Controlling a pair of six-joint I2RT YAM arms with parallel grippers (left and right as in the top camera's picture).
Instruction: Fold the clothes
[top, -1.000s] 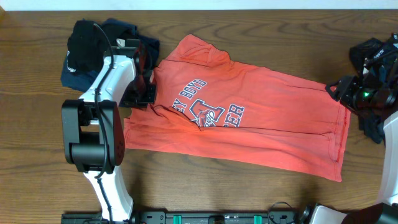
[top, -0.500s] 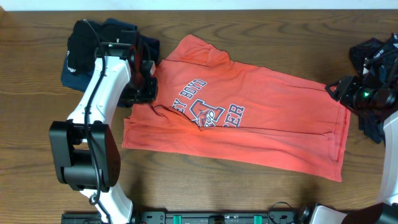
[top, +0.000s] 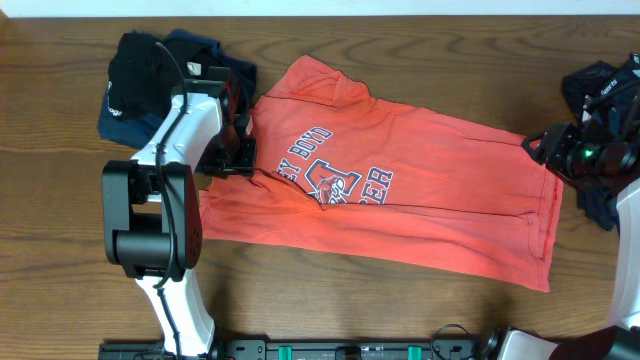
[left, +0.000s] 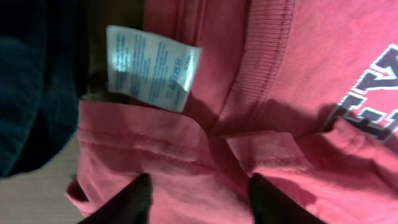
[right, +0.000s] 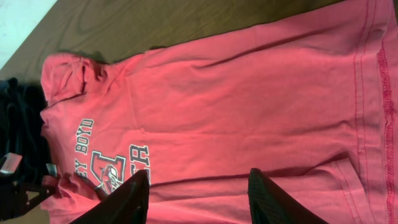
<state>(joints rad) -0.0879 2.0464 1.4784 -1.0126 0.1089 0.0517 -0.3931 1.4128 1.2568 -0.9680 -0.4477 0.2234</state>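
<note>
**Overhead:** The orange-red T-shirt (top: 430, 205) lies spread across the middle of the tabletop (top: 60, 250), collar toward the left and hem toward the right, with its lettering facing up. A heap of black and navy garments (top: 140, 80) sits at its upper left, touching the collar end. The left fingers (top: 240, 155) are down on the shirt's collar-side edge. The right fingers (top: 545, 142) hang over the shirt's upper right corner, and their spread cannot be told from up here. Compared with half a second ago, the left arm's elbow has swung back toward the shirt, while the shirt's outline is unchanged.

**Left wrist:** The left fingers (left: 134, 200) stand apart over bunched red fabric with nothing clamped between them. Just ahead, a white care label (left: 152, 68) is turned up at the collar. Navy cloth (left: 28, 93) fills the left edge.

**Right wrist:** The right fingers (right: 134, 199) are apart and empty, poised above the shirt's lower half near the stitched hem (right: 373, 93).
</note>
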